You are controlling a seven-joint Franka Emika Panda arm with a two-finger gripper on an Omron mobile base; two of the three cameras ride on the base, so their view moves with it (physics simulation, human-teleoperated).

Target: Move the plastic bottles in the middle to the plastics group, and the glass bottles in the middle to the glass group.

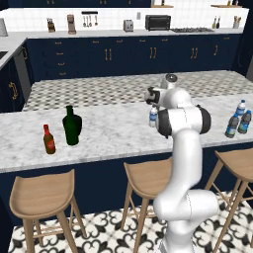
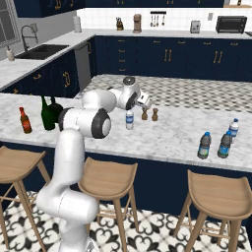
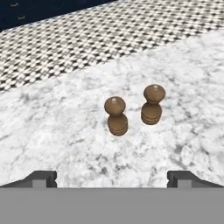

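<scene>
My pincer [image 2: 146, 101] is wide apart and holds nothing. It hangs over the shakers [image 3: 133, 111]. The bottle [image 2: 129, 119] stands upright on the counter [image 2: 167, 133], just left of my pincer and nearer me.

The arm hides a small part of 1 plastic bottle [image 1: 153, 117].

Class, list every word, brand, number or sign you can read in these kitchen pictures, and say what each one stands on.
No text can be read anywhere.
One small clear and two dark grey plastic bottles at the counter's right end: blue labels, too blurred to read.
Small clear water bottle in the middle: blue label, unreadable.
Small brown red-capped sauce bottle: label too small to read.
Squat dark green glass bottle: no lettering visible.
</scene>
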